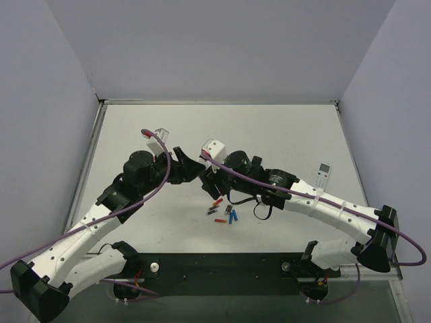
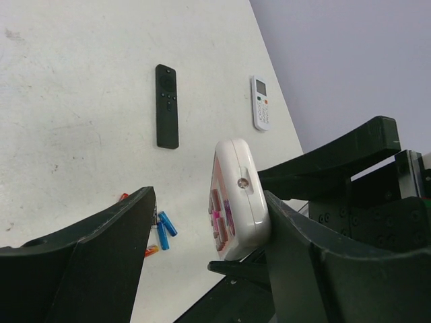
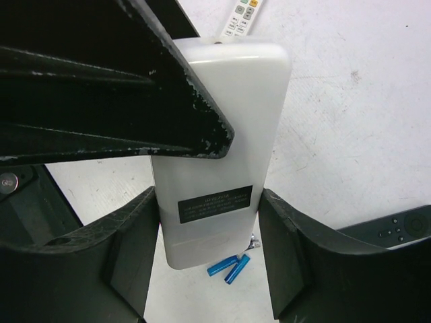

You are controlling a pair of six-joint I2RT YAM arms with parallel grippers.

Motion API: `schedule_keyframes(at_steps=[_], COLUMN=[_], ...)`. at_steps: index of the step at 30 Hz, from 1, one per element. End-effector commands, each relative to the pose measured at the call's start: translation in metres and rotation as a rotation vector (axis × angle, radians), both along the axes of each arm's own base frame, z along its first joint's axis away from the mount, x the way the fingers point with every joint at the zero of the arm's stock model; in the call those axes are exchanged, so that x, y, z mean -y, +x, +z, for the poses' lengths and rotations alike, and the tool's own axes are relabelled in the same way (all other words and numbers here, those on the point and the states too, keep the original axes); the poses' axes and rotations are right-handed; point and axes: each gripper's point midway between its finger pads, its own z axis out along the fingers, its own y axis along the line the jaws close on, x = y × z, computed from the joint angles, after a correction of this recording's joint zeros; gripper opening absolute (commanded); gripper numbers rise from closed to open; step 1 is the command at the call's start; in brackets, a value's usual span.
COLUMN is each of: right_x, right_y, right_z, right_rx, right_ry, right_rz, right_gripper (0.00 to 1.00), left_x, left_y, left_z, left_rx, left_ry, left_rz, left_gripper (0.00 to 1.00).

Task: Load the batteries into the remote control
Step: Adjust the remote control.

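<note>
The white remote control (image 3: pixel 249 134) bears a dark rectangular label (image 3: pixel 214 202) on its back.

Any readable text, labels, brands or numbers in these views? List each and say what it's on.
Nothing is clear enough to quote.
On the remote control back, dark label: lines of pale print, too small and blurred to read.
On the slim white remote: button marks too small to read.
On the black remote: button symbols only, no legible words.
On the batteries: no legible print.
</note>
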Motion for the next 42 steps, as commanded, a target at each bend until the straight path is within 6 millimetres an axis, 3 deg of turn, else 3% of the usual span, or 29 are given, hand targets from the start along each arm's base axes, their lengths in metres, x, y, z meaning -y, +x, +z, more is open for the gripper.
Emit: schedule_keyframes(at_steps=[1,2,4,8,12,19,20,22,23,25,26,27,29,33,39,42], right_x=[-0.013,-0.014,-0.016,-0.02,-0.021,-0.021,-0.022,-0.023,-0.023,-0.022,-0.021,-0.018,-0.012,0.01,0.032,0.029], right_y=[0.0,0.0,0.0,-0.002,-0.001,0.0,0.0,0.0,0.0,-0.002,-0.003,0.001,0.006,0.01,0.014,0.014], right_z=[0.033,0.033,0.033,0.032,0.03,0.022,0.024,0.028,0.03,0.037,0.038,0.048,0.049,0.051,0.026,0.016], right_rx=[0.064,0.064,0.063,0.067,0.074,0.065,0.063,0.053,0.045,0.016,0.001,0.01,-0.055,-0.205,-0.34,-0.423], right_ry=[0.09,0.09,0.091,0.082,0.07,0.058,0.065,0.099,0.116,0.176,0.199,0.243,0.333,0.526,0.68,0.734], right_rz=[0.026,0.026,0.028,0.037,0.037,0.031,0.029,0.014,0.004,-0.032,-0.047,-0.083,-0.184,-0.368,-0.539,-0.533], right_gripper=[0.0,0.0,0.0,0.0,0.0,0.0,0.07,0.23,0.43,0.61,0.75,0.81,0.93,0.99,0.99,0.95], left_x=[0.004,0.008,0.016,0.023,0.021,0.011,0.01,0.008,0.004,-0.002,-0.007,-0.011,-0.017,-0.026,-0.032,-0.035], left_y=[0.002,-0.001,-0.003,-0.004,-0.004,-0.001,-0.001,0.0,0.002,0.003,0.004,0.004,0.004,0.002,0.001,0.001], left_z=[-0.005,-0.012,0.001,0.003,0.006,0.004,0.003,0.003,-0.003,0.001,-0.009,0.001,0.001,0.004,0.009,0.009], left_rx=[-0.044,-0.083,-0.06,-0.088,-0.079,-0.097,-0.105,-0.101,-0.117,-0.102,-0.13,-0.096,-0.094,-0.05,-0.016,-0.001], left_ry=[-0.093,-0.135,-0.218,-0.28,-0.299,-0.36,-0.371,-0.39,-0.399,-0.44,-0.462,-0.505,-0.561,-0.663,-0.774,-0.803], left_rz=[0.018,0.015,-0.017,-0.038,-0.031,0.013,0.018,0.025,0.043,0.057,0.084,0.089,0.108,0.129,0.131,0.139], left_gripper=[0.73,0.73,0.73,0.68,0.58,0.25,0.14,0.04,0.0,0.0,0.0,0.0,0.0,0.0,0.0,0.0])
